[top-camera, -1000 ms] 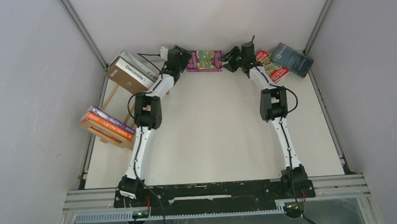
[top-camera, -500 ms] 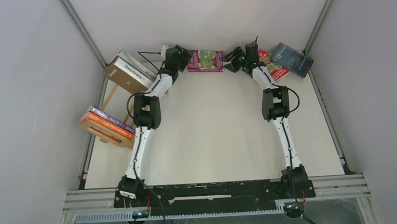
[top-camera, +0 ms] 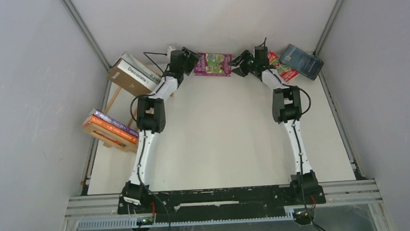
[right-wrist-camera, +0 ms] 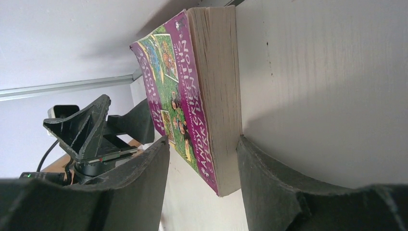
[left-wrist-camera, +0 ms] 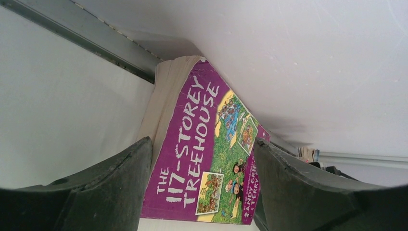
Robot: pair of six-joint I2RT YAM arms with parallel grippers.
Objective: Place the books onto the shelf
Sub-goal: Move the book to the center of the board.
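A purple illustrated book (top-camera: pixel 214 63) lies at the far edge of the table by the back wall. My left gripper (top-camera: pixel 190 61) is at its left end, closed on the book; in the left wrist view the purple book (left-wrist-camera: pixel 192 159) shows between the two dark fingers (left-wrist-camera: pixel 115 183). My right gripper (top-camera: pixel 237 66) is at its right end, partly closed, straddling a corner of the book (right-wrist-camera: pixel 211 115), with one finger (right-wrist-camera: pixel 269 178) close against the page edge. The shelf (top-camera: pixel 107 135), far left, holds a purple and an orange book (top-camera: pixel 113 128). A brown book (top-camera: pixel 132 78) leans behind it.
A red book (top-camera: pixel 281 68) and a dark blue book (top-camera: pixel 302 61) lie at the far right corner, just behind my right wrist. Grey walls close in the table on the left, right and back. A metal rail (left-wrist-camera: pixel 96 45) runs along the wall's foot.
Both grippers have crept a little toward the back wall at the purple book's ends, and the right elbow has shifted slightly right. The jaws have kept their width.
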